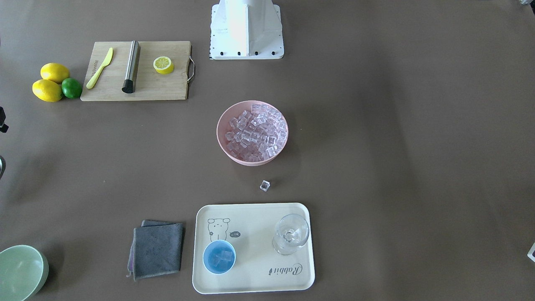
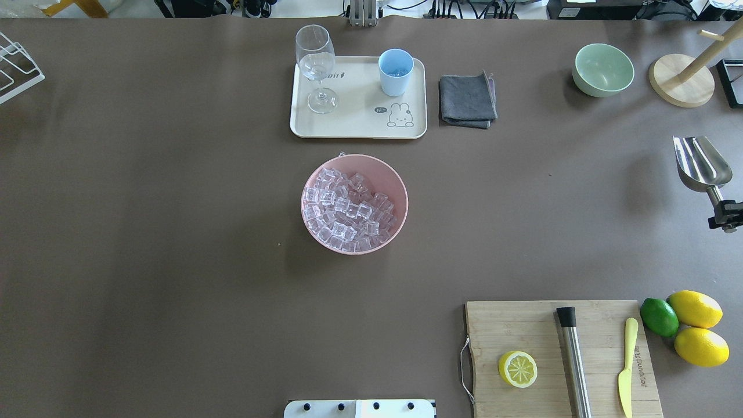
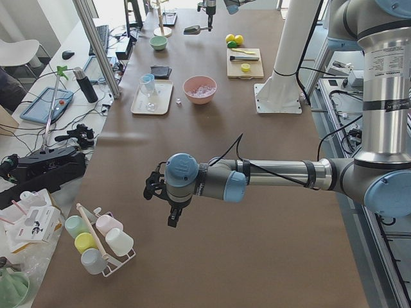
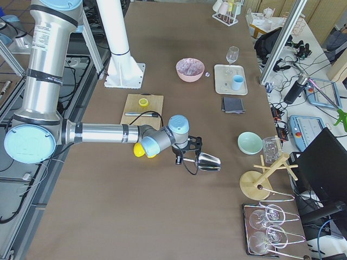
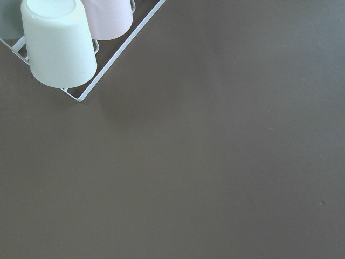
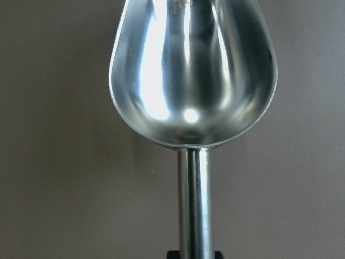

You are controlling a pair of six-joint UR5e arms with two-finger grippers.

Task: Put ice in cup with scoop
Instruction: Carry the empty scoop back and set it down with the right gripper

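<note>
The brown table [image 2: 174, 232] fills the room's middle, with the robot's base at its near edge. The left arm [image 3: 276, 173] stretches low over the far left end, and its tool [image 3: 173, 221] hangs pointing down beside a wire rack [image 3: 103, 256] of upturned cups. I cannot tell from here whether that tool is open or closed. The right arm [image 4: 103, 132] reaches out over the right end of the table.

A wooden cutting board [image 2: 601, 348] lies near the robot on the right. Across the table, on the far side, sits a cream tray [image 2: 354, 116]. Between the tray and the robot's base, about mid-table, stands the pink bowl [image 2: 400, 191], heaped with ice [image 2: 345, 215].

The scoop [image 2: 699, 162] is off at the right edge, well apart from bowl and tray. It is held clear of the table, its mouth toward the far side and its bowl bare and shiny. The right tool [image 2: 722, 212] is clamped on its thin handle.

The cup [image 2: 396, 72] stands upright on the right part of the tray, with a few cubes [image 1: 219, 258] inside it. A stemmed glass [image 2: 316, 64] stands on the left part. One stray cube [image 1: 265, 185] lies on the table between bowl and tray.
</note>
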